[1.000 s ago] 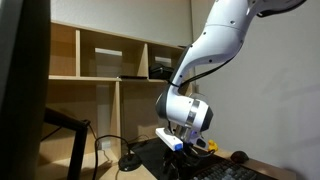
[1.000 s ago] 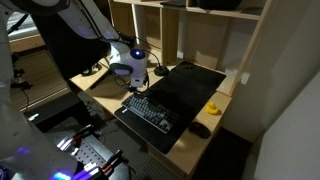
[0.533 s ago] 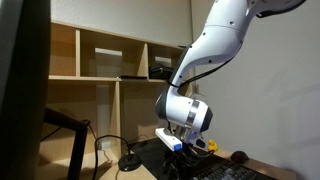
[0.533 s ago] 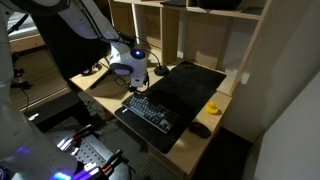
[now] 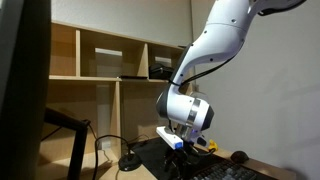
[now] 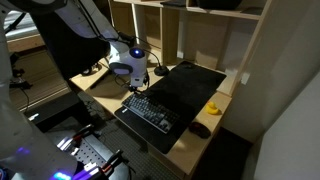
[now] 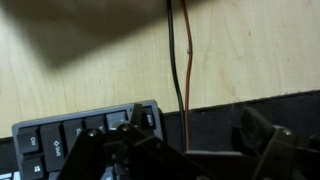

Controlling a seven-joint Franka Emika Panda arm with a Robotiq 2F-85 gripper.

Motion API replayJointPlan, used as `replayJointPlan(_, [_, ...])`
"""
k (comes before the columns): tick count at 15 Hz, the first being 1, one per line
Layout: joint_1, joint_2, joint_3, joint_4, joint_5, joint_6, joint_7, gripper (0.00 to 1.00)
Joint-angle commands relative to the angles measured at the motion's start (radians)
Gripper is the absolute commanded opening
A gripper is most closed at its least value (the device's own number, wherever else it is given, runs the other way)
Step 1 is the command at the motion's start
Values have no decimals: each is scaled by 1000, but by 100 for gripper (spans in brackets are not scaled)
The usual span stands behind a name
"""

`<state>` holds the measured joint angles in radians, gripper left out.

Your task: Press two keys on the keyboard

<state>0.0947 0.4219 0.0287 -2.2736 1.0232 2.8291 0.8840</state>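
Observation:
The black keyboard (image 6: 152, 114) lies on the wooden desk, on top of a smooth black desk mat (image 6: 188, 84). My gripper (image 6: 133, 90) hangs just above the keyboard's end. In the wrist view the gripper (image 7: 196, 137) is open, with its fingers wide apart and nothing between them. One finger is over the corner keys of the keyboard (image 7: 58, 136) and the other is over the mat (image 7: 215, 115). Whether a finger touches a key is hidden. In an exterior view the gripper (image 5: 177, 150) is low over the desk, with the keyboard (image 5: 236, 174) at the bottom edge.
A thin cable (image 7: 178, 55) runs across the wood to the mat. A small yellow object (image 6: 212, 107) and a dark mouse (image 6: 200, 129) sit at the mat's far end. Open wooden shelves (image 5: 110, 62) stand behind the desk. A dark monitor (image 5: 22, 90) blocks one side.

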Motion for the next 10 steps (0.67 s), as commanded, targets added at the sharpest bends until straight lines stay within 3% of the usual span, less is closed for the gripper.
replayJointPlan(1, [16, -190, -55, -169, -88, -34, 42, 100])
replayJointPlan(3, [-7, -292, -74, -241, -153, -77, 43, 100])
replayJointPlan(7, [-70, -438, -74, -290, -127, -181, -14, 100])
replayJointPlan(10, [-78, -427, -62, -252, -52, -215, -64, 100])
